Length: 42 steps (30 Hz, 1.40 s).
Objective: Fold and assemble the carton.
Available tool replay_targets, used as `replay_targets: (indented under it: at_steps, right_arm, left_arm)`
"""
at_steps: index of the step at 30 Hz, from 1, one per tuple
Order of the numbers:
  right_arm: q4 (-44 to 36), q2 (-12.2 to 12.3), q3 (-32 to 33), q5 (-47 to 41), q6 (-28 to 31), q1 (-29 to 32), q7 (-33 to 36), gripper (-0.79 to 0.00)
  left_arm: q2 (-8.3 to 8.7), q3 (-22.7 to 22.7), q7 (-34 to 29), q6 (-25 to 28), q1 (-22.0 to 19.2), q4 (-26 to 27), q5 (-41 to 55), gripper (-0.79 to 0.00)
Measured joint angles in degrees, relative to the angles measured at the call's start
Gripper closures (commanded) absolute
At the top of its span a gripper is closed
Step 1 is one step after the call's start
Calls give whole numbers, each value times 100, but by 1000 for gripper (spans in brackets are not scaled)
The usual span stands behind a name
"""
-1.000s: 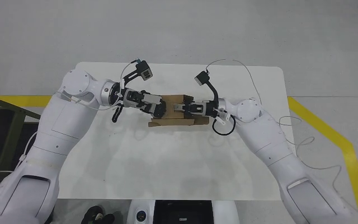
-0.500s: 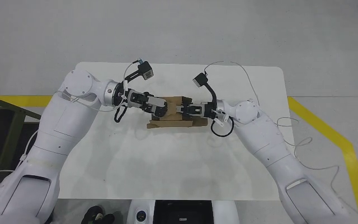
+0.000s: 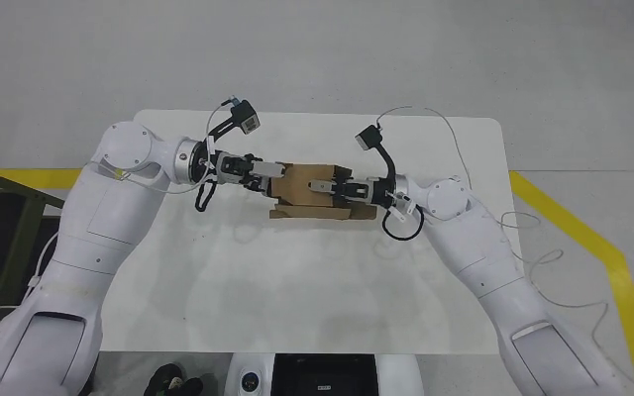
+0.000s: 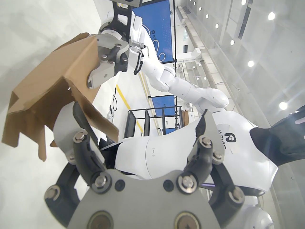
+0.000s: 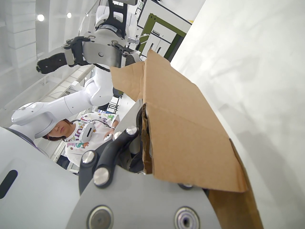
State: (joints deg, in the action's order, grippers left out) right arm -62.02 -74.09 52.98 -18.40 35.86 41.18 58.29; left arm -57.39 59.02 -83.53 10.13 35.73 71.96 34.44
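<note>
Half-opened, its flaps loose (most of the folding apparently remains), the carton [image 3: 305, 186] hangs above the tabletop [image 3: 297, 297], right hand [image 3: 332, 186] clamped on one panel, left hand [image 3: 265, 171] spread apart at a flap.

My table [image 3: 297, 297] is a plain white top with rounded corners. The carton [image 3: 309, 188] is over its middle, a little toward the far edge, casting a shadow on the white beneath. Its lower flap hangs well above the top.
</note>
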Motion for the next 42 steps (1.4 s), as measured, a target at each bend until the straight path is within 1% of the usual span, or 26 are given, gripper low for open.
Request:
replay_targets:
  at_steps: [10,26,32,42]
  right_arm:
    - [-331,32,-27,-159,-156,261,301,0]
    - [-200,-48,-194,-302,-69,197,348,0]
    - [-179,-17,-37,-192,19,213,127,0]
    - [-292,21,201,116,107,289,-484,0]
  left_arm:
    - [-29,-83,129,11,-63,-218,-266,-785]
    - [-71,-171,-20,15,-118,-221,-301,-785]
    - [-52,-94,130,80,-102,-177,-452,-785]
    - [-24,-14,96,53,2,17,-458,-785]
